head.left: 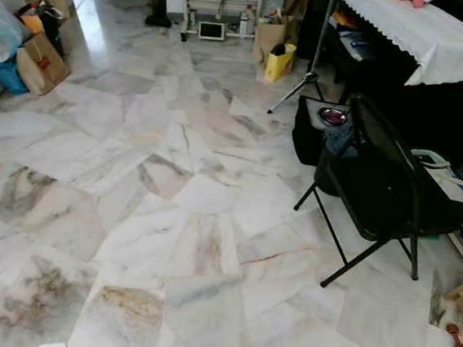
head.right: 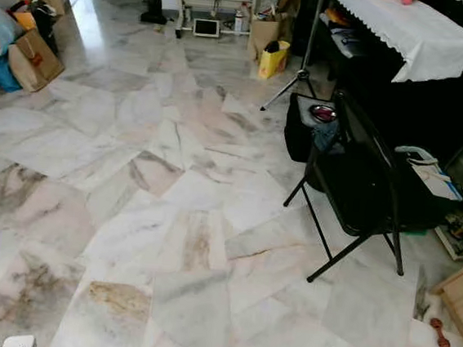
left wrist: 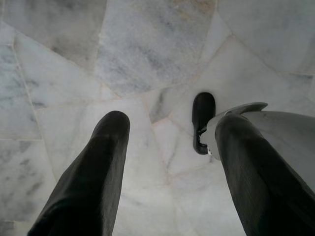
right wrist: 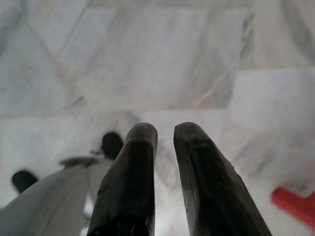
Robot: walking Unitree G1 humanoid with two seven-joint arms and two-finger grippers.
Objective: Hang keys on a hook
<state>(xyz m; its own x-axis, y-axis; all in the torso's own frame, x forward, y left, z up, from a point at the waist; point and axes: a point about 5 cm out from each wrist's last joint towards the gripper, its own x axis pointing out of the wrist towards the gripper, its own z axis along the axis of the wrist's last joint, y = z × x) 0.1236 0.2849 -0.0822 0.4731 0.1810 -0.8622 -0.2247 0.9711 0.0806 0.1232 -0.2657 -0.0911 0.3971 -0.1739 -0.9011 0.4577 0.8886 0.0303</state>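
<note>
floor [head.left: 170, 217]: white and grey marble slabs, irregular cut, glossy with light reflecting at the far end. black folding chair [head.left: 378, 188] at right. black bench [head.left: 437, 87] behind it under a white lace-edged cloth [head.left: 409, 31]. paper bags [head.left: 37, 60] at far left. tripod [head.left: 307, 74] and yellow bag [head.left: 279, 62] at rear.

**Counts of items visible on and around the marble floor**

One black folding chair [head.left: 378, 183], one tripod stand [head.left: 312, 58], one yellow bag [head.left: 279, 62], two brown paper bags [head.left: 39, 63], one blue bag [head.left: 7, 74] and one white-clothed table [head.left: 409, 31] are counted; two grippers, the left gripper [left wrist: 167, 128] and the right gripper [right wrist: 165, 135], are seen.
</note>
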